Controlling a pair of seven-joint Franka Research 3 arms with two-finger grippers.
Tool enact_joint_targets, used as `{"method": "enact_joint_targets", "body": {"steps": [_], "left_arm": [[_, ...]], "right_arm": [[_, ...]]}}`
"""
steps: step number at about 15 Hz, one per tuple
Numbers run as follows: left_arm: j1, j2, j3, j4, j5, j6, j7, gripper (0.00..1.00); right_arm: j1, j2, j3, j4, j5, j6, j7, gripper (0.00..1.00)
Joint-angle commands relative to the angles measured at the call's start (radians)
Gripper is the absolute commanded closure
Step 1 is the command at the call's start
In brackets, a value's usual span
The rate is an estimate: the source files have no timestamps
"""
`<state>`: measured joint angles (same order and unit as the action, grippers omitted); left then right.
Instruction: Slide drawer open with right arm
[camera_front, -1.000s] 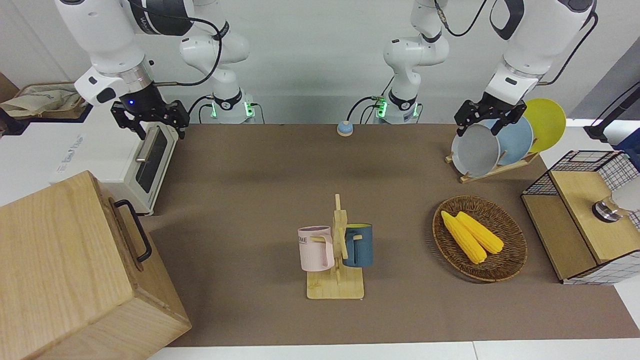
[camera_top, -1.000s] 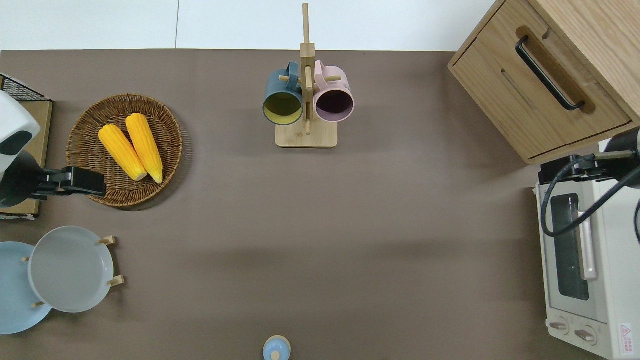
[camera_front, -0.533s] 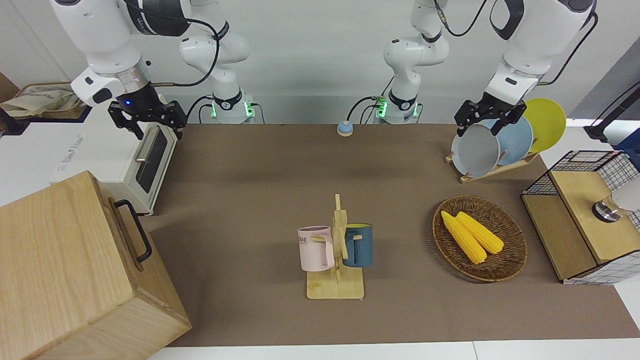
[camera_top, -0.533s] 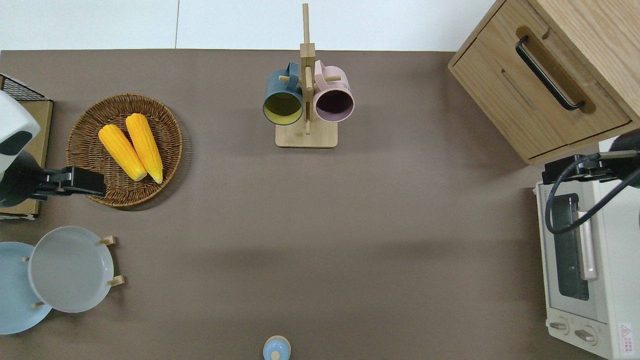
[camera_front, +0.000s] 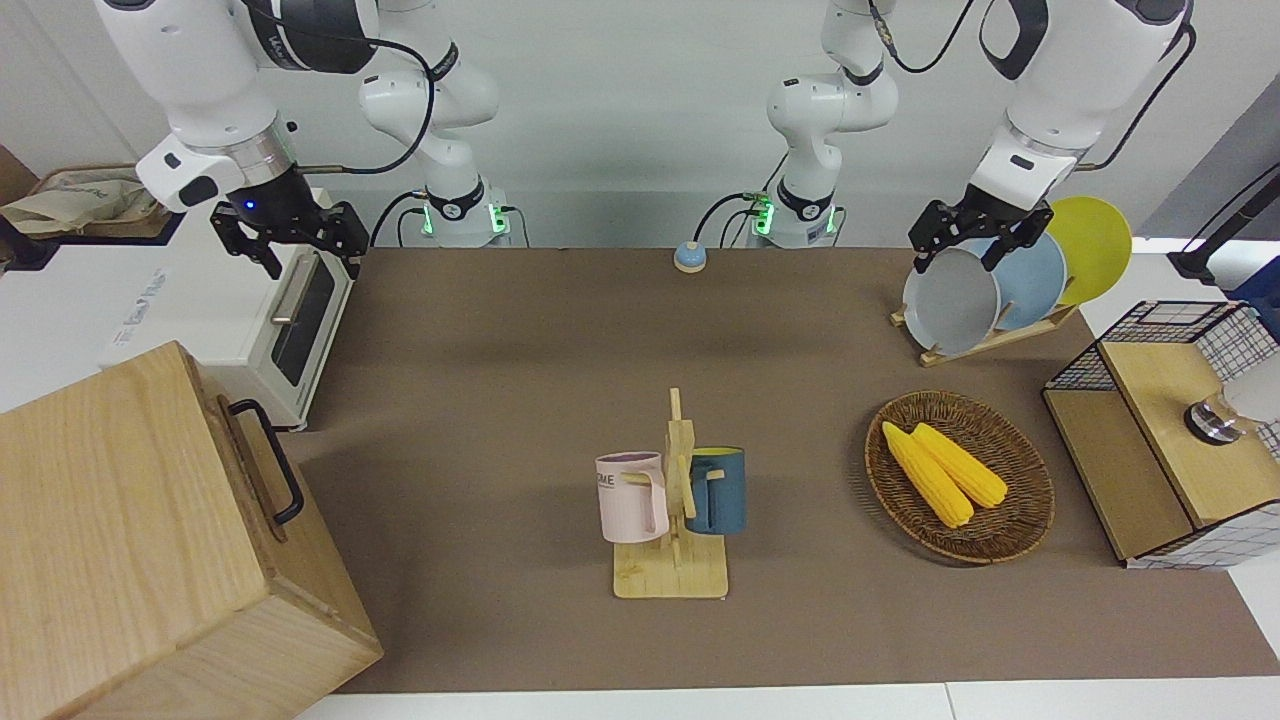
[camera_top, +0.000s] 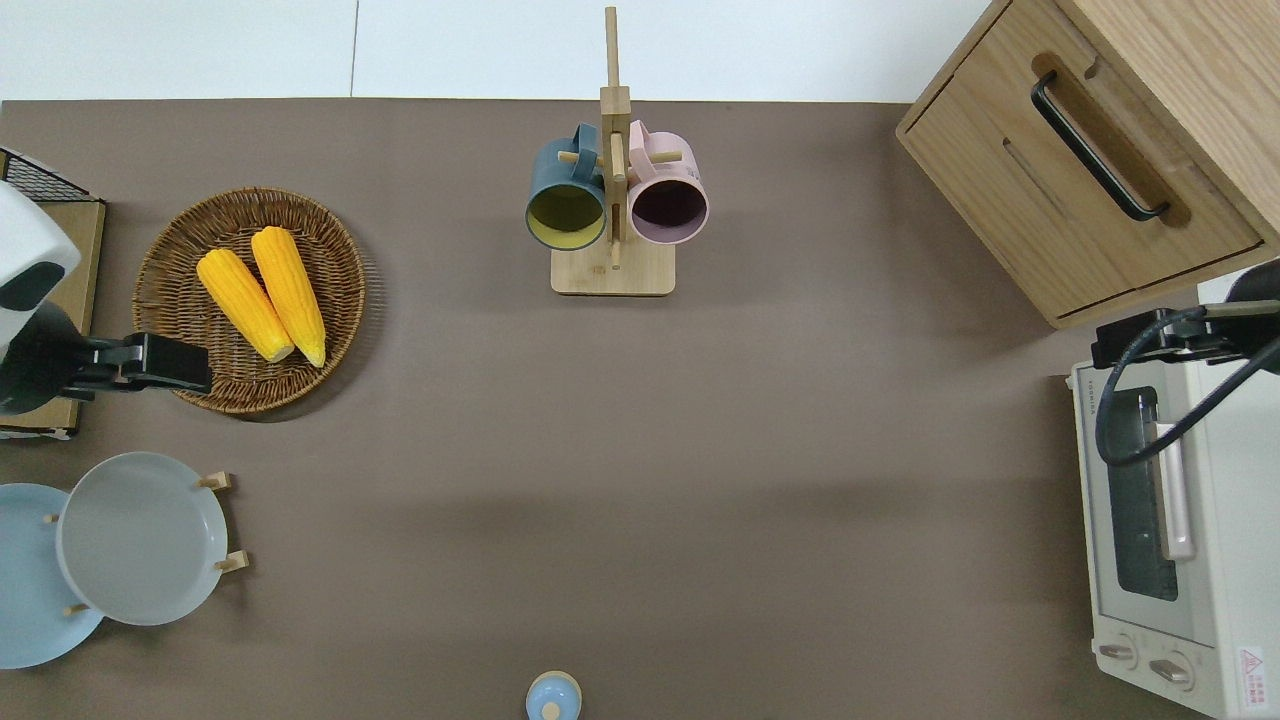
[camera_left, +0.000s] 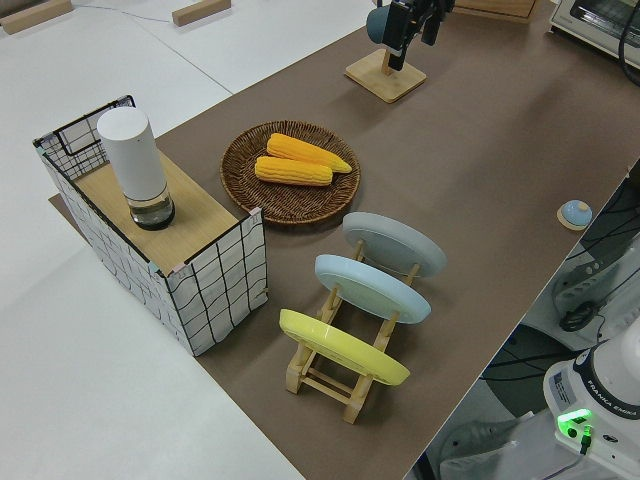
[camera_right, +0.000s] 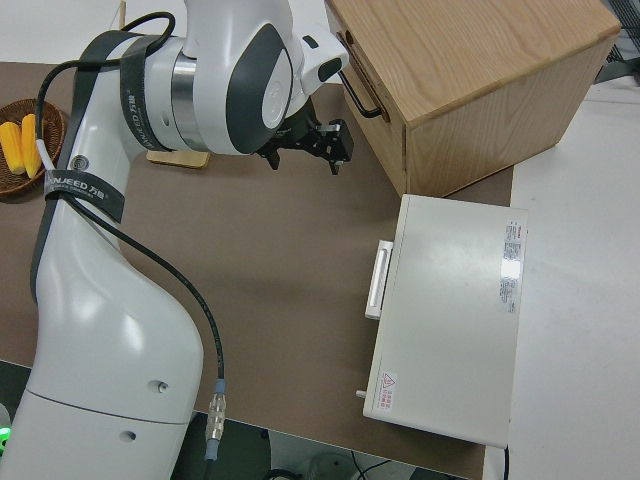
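The big wooden box (camera_front: 130, 540) sits at the far end of the table, its drawer (camera_top: 1075, 200) shut, bar handle (camera_top: 1098, 146) running slantwise, farther out than my right gripper (camera_front: 290, 232), jaws spread and empty over the toaster oven (camera_top: 1180, 520).

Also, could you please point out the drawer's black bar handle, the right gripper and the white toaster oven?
Black metal bar handle (camera_top: 1098, 146): overhead view, mid-bar.
Right gripper (camera_front: 290, 246): front view, between its fingertips.
White toaster oven (camera_right: 455, 320): right side view, top panel.
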<state>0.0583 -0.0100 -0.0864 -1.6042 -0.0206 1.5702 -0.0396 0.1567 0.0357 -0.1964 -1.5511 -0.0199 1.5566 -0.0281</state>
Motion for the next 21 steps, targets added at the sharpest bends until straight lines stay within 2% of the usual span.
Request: {"method": "enact_joint_targets", "body": {"steps": [1,3,6,10,12,13,14,16,19,21], "left_arm": [[-0.005,-0.010,0.005,-0.005,0.011,-0.013,0.007,0.00],[-0.005,-0.010,0.004,-0.005,0.011,-0.012,0.007,0.00],[-0.005,-0.010,0.004,-0.005,0.011,-0.012,0.007,0.00],[-0.005,-0.010,0.005,-0.005,0.011,-0.012,0.007,0.00],[-0.005,-0.010,0.005,-0.005,0.011,-0.013,0.007,0.00],[-0.006,-0.010,0.005,-0.005,0.011,-0.012,0.007,0.00],[-0.005,-0.010,0.005,-0.005,0.011,-0.013,0.007,0.00],[-0.005,-0.010,0.004,-0.005,0.011,-0.012,0.007,0.00],[-0.005,-0.010,0.005,-0.005,0.011,-0.012,0.007,0.00],[-0.005,-0.010,0.005,-0.005,0.011,-0.013,0.007,0.00]], "right_arm": [[-0.029,0.009,0.020,0.022,-0.018,-0.021,0.016,0.013],[-0.054,0.009,0.054,0.022,-0.022,-0.021,0.016,0.013],[-0.088,0.007,0.141,0.023,-0.102,-0.021,0.017,0.013],[-0.025,0.009,0.153,0.029,-0.285,-0.021,0.016,0.013],[-0.029,0.009,0.189,0.029,-0.337,-0.021,0.017,0.013],[-0.042,0.009,0.222,0.029,-0.380,-0.020,0.017,0.013],[-0.043,0.009,0.254,0.025,-0.438,-0.020,0.017,0.013],[-0.040,0.009,0.293,0.014,-0.538,-0.020,0.019,0.013],[-0.040,0.009,0.334,-0.023,-0.621,-0.012,0.030,0.013],[-0.040,0.010,0.383,-0.056,-0.714,-0.009,0.074,0.013]]}}
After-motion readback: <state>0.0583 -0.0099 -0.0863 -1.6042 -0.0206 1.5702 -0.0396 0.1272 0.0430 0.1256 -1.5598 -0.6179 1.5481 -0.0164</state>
